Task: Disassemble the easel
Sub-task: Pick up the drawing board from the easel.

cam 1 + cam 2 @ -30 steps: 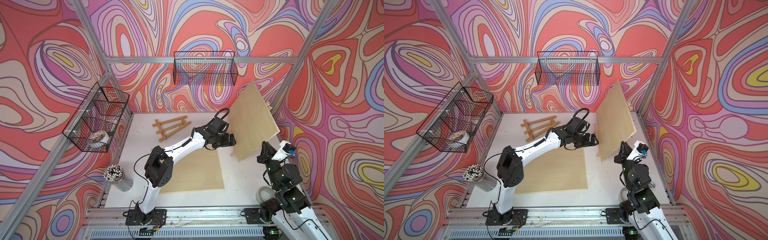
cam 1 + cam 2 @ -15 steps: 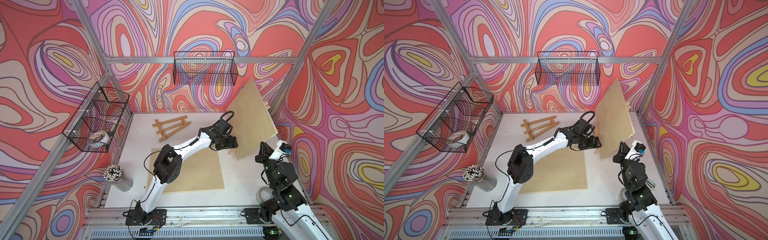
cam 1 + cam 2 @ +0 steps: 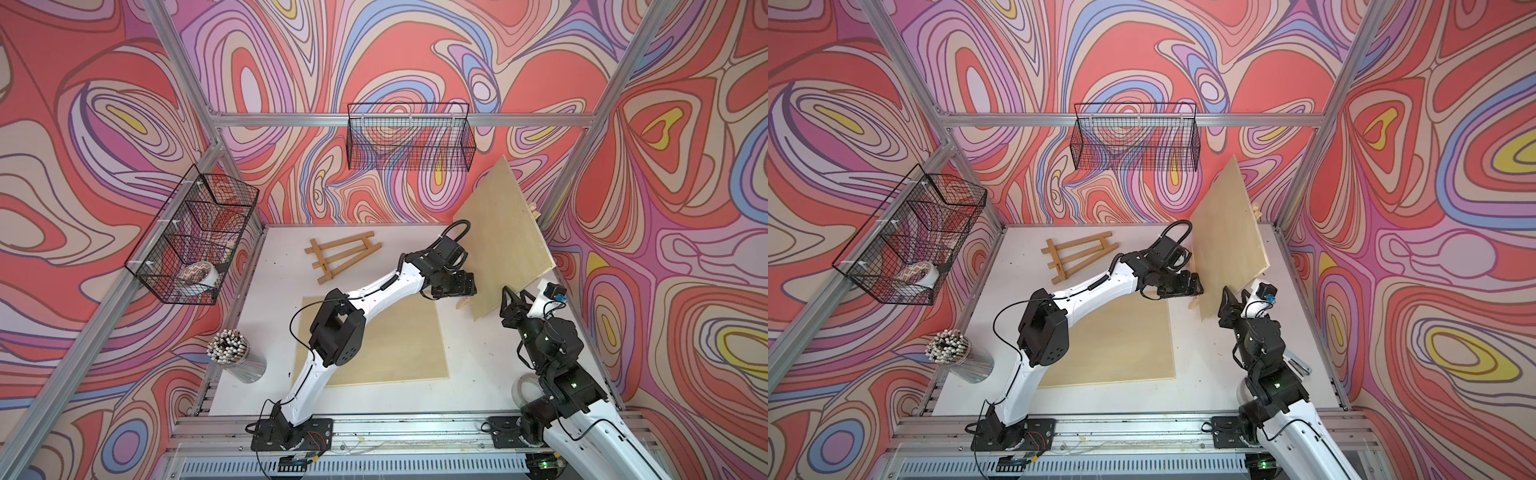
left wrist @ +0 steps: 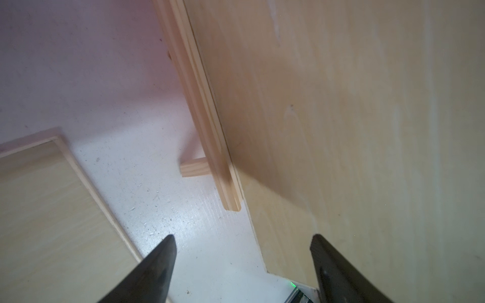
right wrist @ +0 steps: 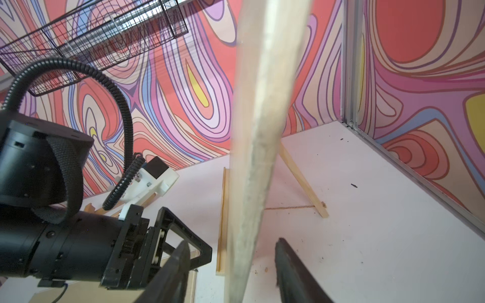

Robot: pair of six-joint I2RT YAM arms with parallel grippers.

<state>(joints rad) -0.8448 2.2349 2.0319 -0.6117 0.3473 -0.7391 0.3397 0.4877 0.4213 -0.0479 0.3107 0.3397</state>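
You're still clearing the light wooden easel: the pale square plywood board is leaning on it, right of centre in both top views. The left gripper is hanging wide open and empty by the board's lower corner. The right gripper is sitting half open astride the board's edge, clamping nothing. Next move, probably: pinch the edge and lift the board clear.

Walls: swirled red, pink, lilac, blue, cream, with yellow blobs. Counter white, speckled. Upright board and flat board pale blond wood. Small easel darker, honey-brown. Back basket, side basket black wire. Left pincer, right pincer both black. Tape roll white, orange-patterned.
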